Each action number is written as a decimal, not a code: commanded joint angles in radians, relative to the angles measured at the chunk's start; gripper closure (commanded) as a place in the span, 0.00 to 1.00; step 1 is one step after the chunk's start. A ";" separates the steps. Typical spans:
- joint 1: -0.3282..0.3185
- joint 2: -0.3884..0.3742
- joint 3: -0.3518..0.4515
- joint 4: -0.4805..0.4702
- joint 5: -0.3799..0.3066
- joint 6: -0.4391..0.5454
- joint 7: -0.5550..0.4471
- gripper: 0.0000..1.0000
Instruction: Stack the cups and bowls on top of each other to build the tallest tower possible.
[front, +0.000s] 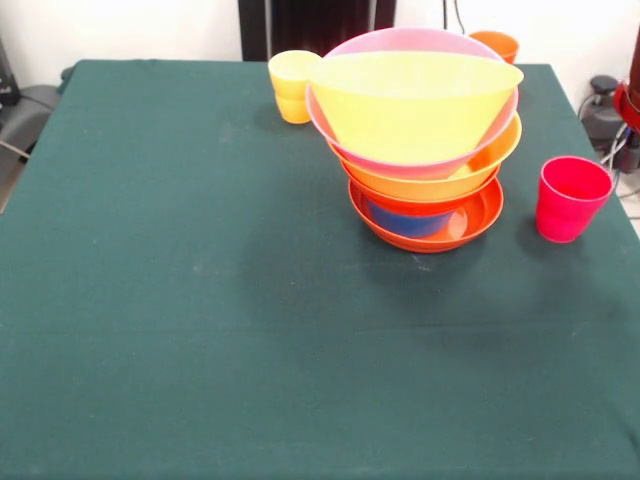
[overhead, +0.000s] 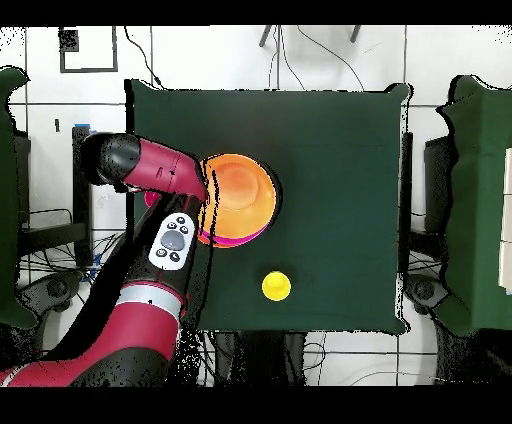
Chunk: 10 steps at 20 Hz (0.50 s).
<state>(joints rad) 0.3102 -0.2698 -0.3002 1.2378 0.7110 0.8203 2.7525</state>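
The tower (front: 420, 150) stands nested for stability on the counter (front: 200, 300); the arm (overhead: 150, 170) likely hides the hand beside it, so its grip cannot be told.

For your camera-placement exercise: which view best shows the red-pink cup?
The front view: the red-pink cup stands in full sight, upright on the green table, apart from the tower. In the overhead view the robot arm covers that spot, so the cup hardly shows.

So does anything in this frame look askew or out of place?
Yes: the top yellow bowl sits tilted in the pink bowl, not nested flat, so the tower leans. The three cups stand upright, unstacked.
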 joint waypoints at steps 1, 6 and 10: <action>0.049 0.022 -0.072 -0.050 -0.122 -0.044 0.157 0.00; 0.041 0.040 -0.067 -0.046 -0.108 -0.063 0.152 0.00; 0.032 0.053 -0.061 -0.044 -0.093 -0.064 0.150 0.00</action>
<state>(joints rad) 0.3460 -0.2626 -0.3977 1.2238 0.6692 0.8205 2.7525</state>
